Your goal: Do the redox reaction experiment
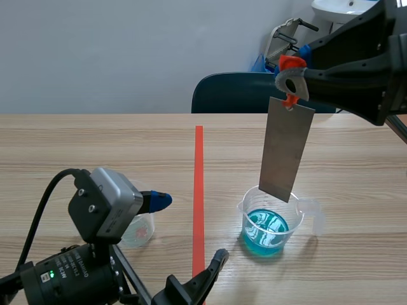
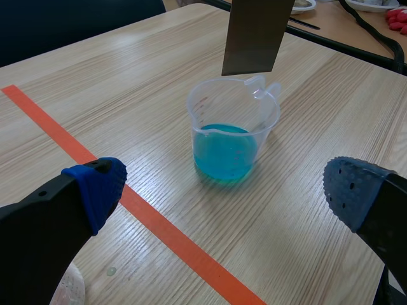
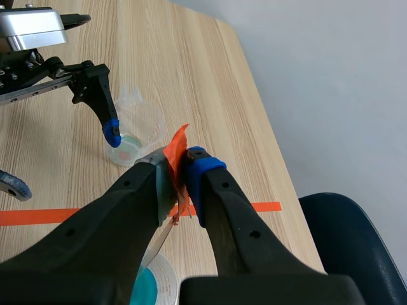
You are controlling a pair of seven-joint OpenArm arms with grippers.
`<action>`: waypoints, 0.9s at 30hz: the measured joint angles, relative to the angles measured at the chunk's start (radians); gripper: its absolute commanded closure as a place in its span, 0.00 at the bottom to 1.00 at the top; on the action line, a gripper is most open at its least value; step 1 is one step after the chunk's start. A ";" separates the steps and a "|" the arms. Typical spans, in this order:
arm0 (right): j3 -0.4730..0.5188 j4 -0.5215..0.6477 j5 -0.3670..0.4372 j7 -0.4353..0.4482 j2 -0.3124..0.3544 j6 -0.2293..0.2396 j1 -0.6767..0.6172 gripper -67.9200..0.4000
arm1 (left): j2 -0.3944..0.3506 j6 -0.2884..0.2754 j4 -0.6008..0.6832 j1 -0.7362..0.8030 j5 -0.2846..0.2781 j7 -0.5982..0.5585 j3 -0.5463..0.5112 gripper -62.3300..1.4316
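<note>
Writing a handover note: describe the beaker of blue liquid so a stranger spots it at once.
On the wooden table, look on the right arm's side of the orange-red tape line. The clear spouted beaker stands under a hanging grey metal strip. Unlike the smaller cup across the line, it holds a good depth of blue liquid.

This looks like a robotics lab set up in a plain, office-like room. A wood-grain table (image 1: pixel 95 146) fills the lower part of the scene view, marked down its middle by an orange tape line (image 1: pixel 199 190). Two black arms work over it: the left arm (image 1: pixel 63 273) at lower left carries a grey camera (image 1: pixel 105 203), and the right arm (image 1: pixel 362 63) crosses the upper right. Right of centre is a clear beaker (image 1: pixel 270 219) of blue liquid, with a metal sheet (image 1: pixel 286 152) above it. Behind are a bare pale wall (image 1: pixel 95 51) and, at top centre, a dark blue chair (image 1: pixel 235 92). The left wrist view shows a second table (image 2: pixel 343 28) with a black cable (image 2: pixel 375 39) beyond the beaker.
</note>
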 measured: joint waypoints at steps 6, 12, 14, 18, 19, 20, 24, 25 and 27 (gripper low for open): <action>0.000 0.000 0.000 0.000 0.000 0.000 0.000 0.98 | 0.000 0.000 0.000 0.000 0.000 0.000 0.000 0.00; 0.000 0.000 -0.047 0.008 0.000 0.000 0.000 0.98 | 0.000 0.000 0.000 0.000 0.000 0.000 0.000 0.00; 0.000 0.000 -0.084 0.015 -0.014 0.000 0.000 0.98 | 0.000 0.000 0.000 0.000 0.000 0.000 0.000 0.00; 0.000 -0.005 -0.159 0.020 -0.067 0.000 0.000 0.98 | 0.000 0.000 0.000 0.000 0.000 0.000 0.000 0.00; 0.000 -0.009 -0.175 0.024 -0.082 0.005 0.000 0.98 | 0.000 0.000 0.000 0.000 0.000 0.000 0.000 0.00; 0.000 -0.015 -0.193 0.027 -0.095 0.009 0.000 0.98 | 0.000 0.000 0.000 0.000 0.000 0.000 0.000 0.00; 0.000 -0.051 -0.267 0.043 -0.147 0.035 0.000 0.98 | 0.000 0.000 0.000 0.000 0.000 0.000 0.000 0.00; 0.000 -0.061 -0.283 0.052 -0.157 0.038 0.000 0.98 | 0.000 0.000 0.000 0.000 0.000 -0.001 0.000 0.00; 0.000 -0.084 -0.310 0.072 -0.172 0.051 0.000 0.98 | 0.000 0.000 0.000 0.000 0.000 -0.002 0.000 0.00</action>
